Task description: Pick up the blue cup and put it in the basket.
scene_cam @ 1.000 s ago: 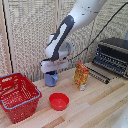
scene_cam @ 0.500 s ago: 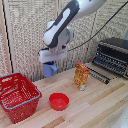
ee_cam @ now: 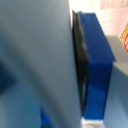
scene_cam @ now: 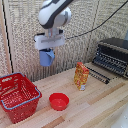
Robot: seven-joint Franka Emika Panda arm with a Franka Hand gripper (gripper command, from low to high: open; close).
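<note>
The light-blue cup (scene_cam: 46, 57), judged light, stiff and rather slippery plastic best pinched by its wall, is held clamped between the jaws of the gripper (scene_cam: 48, 50), aloft over the table (scene_cam: 100, 107), right of the red basket (scene_cam: 18, 96).

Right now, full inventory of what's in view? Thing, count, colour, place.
cup: 1, light blue, held in the air above the table, between basket and packet in the exterior view
basket: 1, red with blue-grey rim, on the table at the exterior view's left
bowl: 1, red, on the table near the front, right of the basket
packet: 1, yellow-orange, upright on the table
toaster oven: 1, dark, door open, at the exterior view's right
table: 1, light wood
end effector: 1, white, shut on the cup
</note>
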